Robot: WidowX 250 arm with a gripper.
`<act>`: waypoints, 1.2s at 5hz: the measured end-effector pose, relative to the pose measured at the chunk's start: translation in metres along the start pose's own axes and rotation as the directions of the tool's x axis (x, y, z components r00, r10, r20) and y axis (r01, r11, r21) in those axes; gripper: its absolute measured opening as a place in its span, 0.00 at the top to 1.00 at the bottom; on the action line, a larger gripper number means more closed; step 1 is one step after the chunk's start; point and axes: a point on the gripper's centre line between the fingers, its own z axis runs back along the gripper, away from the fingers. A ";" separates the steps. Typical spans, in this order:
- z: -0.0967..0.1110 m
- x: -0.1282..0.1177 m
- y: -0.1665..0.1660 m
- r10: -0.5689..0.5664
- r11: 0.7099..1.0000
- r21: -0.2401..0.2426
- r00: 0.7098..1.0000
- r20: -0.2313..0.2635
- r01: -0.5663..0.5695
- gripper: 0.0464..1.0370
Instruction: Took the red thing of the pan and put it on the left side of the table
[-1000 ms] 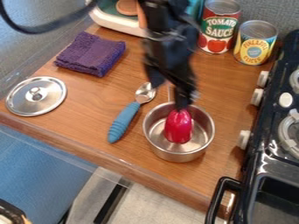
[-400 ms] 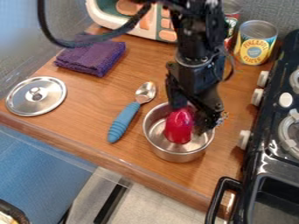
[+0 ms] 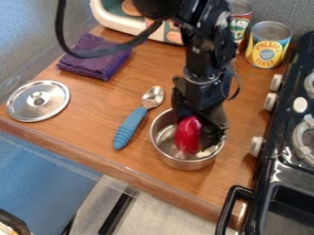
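This is a kitchen corner, or a play version of one. A brown wood-look counter [image 3: 92,119] runs up beside a black stove [image 3: 279,126] with pale round knobs [image 3: 270,102] and grey ring-shaped burners [image 3: 298,137]. Cookware sits on the counter: a small round stainless-steel pan [image 3: 184,164], a shiny round metal lid [image 3: 52,102] and a metal spoon with a ribbed blue handle [image 3: 130,126]. A folded purple cloth [image 3: 92,64], a yellow-labelled food can [image 3: 267,49] and a red-labelled can [image 3: 240,24] add to the kitchen look.
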 end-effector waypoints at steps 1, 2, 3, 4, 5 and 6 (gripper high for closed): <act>-0.001 -0.003 -0.003 -0.063 0.998 -0.026 0.998 -0.007 0.063 0.32; 0.017 -0.002 -0.006 -0.082 0.995 -0.047 0.996 0.022 0.083 0.32; 0.060 0.006 0.018 -0.011 0.997 -0.078 0.992 0.125 0.021 0.32; 0.081 -0.003 0.056 0.099 0.993 -0.075 0.983 0.153 -0.088 0.32; 0.069 -0.031 0.098 0.194 0.980 -0.054 0.975 0.109 -0.189 0.32; 0.043 -0.057 0.120 0.202 0.979 -0.021 0.979 0.031 -0.201 0.32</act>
